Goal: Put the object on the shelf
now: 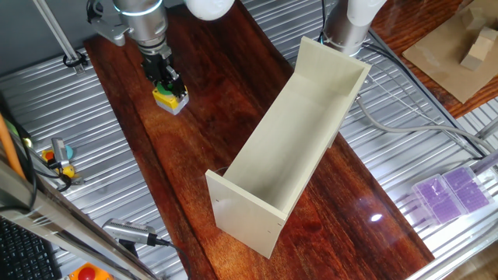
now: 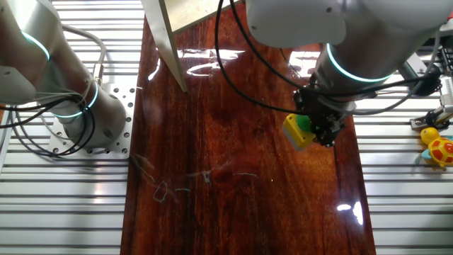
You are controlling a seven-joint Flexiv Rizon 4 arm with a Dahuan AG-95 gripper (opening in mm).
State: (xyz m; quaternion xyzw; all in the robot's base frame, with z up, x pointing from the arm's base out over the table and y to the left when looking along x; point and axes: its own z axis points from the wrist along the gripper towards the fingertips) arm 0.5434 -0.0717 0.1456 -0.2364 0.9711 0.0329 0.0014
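The object (image 1: pixel 172 99) is a small yellow box with a green button, held at the far left end of the dark wooden table (image 1: pixel 194 171). It also shows in the other fixed view (image 2: pixel 297 132), where it looks tilted. My gripper (image 1: pixel 166 82) comes down from above and its black fingers (image 2: pixel 323 126) close on the box's top around the green button. I cannot tell whether the box still touches the table. The shelf (image 1: pixel 311 132) is a long cream open trough lying diagonally across the table, well to the right of the gripper. Only its end panel (image 2: pixel 168 35) shows in the other fixed view.
A second arm's base (image 2: pixel 78 113) stands on the metal slats beside the table. A red-topped button device (image 1: pixel 87 272), a metal tool (image 1: pixel 132 232), purple trays (image 1: pixel 451 190), wooden blocks (image 1: pixel 478 47) and yellow toys (image 2: pixel 439 149) lie off the wooden board.
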